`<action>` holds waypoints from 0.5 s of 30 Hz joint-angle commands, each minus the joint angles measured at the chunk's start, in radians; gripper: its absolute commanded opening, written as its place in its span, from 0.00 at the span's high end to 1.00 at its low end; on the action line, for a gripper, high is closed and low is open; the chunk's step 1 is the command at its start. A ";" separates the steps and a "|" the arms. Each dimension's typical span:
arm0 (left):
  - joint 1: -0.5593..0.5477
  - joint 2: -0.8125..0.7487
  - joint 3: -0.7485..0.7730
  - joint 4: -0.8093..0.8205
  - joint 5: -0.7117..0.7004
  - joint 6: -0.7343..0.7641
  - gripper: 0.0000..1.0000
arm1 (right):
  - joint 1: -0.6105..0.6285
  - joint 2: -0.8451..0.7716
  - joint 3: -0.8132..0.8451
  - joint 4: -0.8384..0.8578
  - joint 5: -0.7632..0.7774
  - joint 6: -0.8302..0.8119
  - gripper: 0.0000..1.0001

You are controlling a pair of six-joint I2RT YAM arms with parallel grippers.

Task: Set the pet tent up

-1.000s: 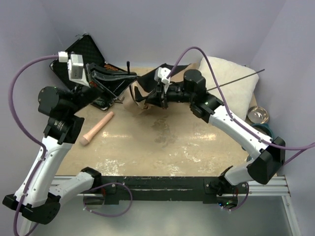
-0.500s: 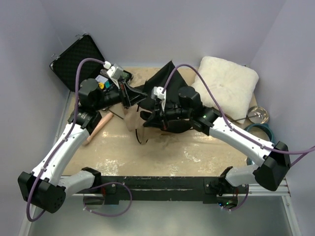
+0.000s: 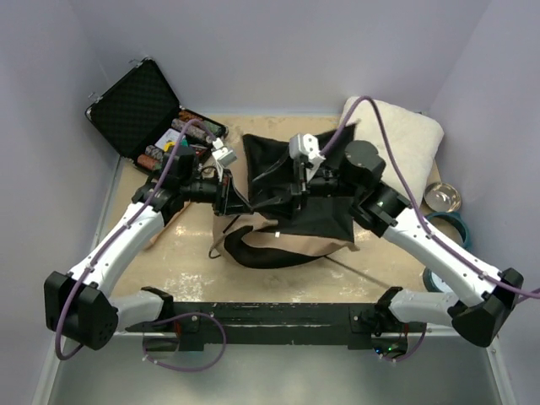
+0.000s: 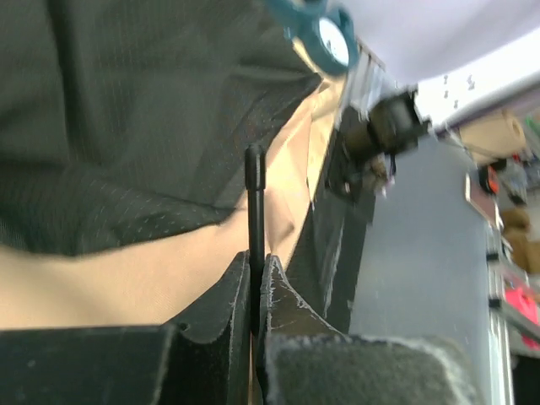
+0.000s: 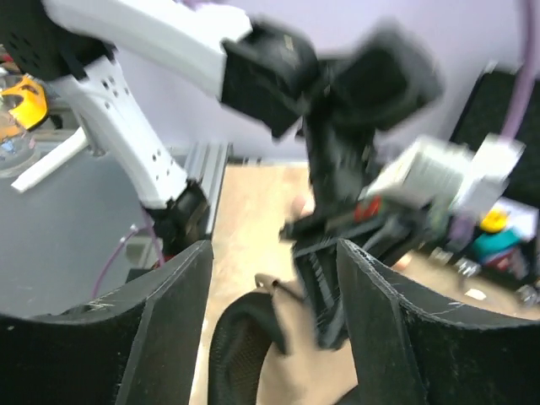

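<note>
Left jaws on pole (black)

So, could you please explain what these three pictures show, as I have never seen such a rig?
These are two robot arms bolted to the near edge of a table. The overhead picture looks down on both; the other two come from a camera on each wrist, so each shows its own hand. In the middle lies a crumpled pet tent, black underside up; at the back are an open black case and a white cushion, and a metal bowl sits at the right. The left hand is shut on a thin black tent pole. The right hand is open, holding nothing.
</note>
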State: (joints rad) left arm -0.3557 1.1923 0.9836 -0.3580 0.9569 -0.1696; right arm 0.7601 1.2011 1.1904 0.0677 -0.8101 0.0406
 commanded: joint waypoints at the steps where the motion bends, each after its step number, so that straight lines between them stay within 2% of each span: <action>1: 0.007 0.070 -0.036 -0.246 -0.064 0.203 1.00 | -0.085 -0.012 0.074 -0.063 -0.063 -0.069 0.34; 3: 0.014 0.076 -0.034 -0.252 -0.060 0.209 1.00 | -0.165 0.001 0.077 -0.158 -0.121 -0.146 0.30; 5: 0.017 0.085 -0.031 -0.253 -0.060 0.206 1.00 | -0.238 0.015 0.086 -0.303 -0.176 -0.305 0.26; 8: 0.021 0.090 -0.031 -0.236 -0.056 0.187 1.00 | -0.249 0.034 0.083 -0.616 -0.178 -0.682 0.20; 11: 0.023 0.101 -0.031 -0.222 -0.055 0.180 1.00 | -0.249 0.005 -0.001 -0.594 -0.158 -0.787 0.21; 15: 0.024 0.113 -0.022 -0.222 -0.046 0.179 1.00 | -0.246 -0.080 -0.162 -0.343 -0.115 -0.838 0.23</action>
State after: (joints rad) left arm -0.3546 1.2510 0.9840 -0.5064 1.0702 -0.0391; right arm 0.5083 1.2209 1.1339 -0.4026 -0.9325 -0.6094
